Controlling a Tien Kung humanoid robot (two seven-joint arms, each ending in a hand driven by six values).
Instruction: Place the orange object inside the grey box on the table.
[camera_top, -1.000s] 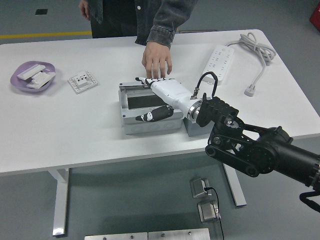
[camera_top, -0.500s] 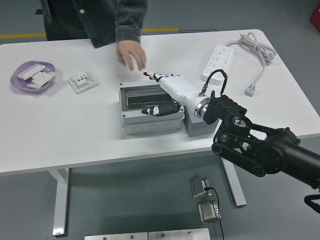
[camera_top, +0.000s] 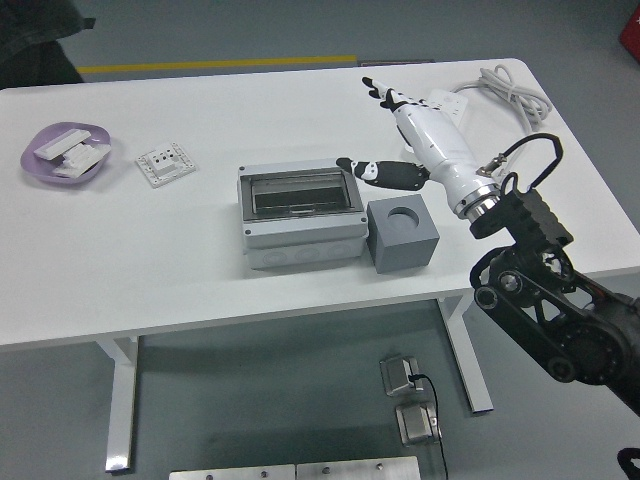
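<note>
Since the last frame the right hand has lifted off the box and pulled back to the right; it now hangs over the worktop between the box and the power strip. The person's hand that was at the far side is gone; only a dark bit of clothing shows at the top left corner.

Hand state: fingers spread, pointing toward the far edge, thumb out to the left, holding nothing. White palm and forearm, black fingertips. The black arm enters from the lower right.

Box: grey, sits mid-worktop, clear lid down, dark inside. Can't see any orange object, in the box or elsewhere; can't tell where it is.

Grey cube with a round hole on top sits touching the box's right side, just below the thumb in the picture.

Further out: power strip with cable and plug at the far right. White wall socket lies left of the box, well apart. Purple dish with white parts sits at the far left edge.

Left hand not in view.
</note>
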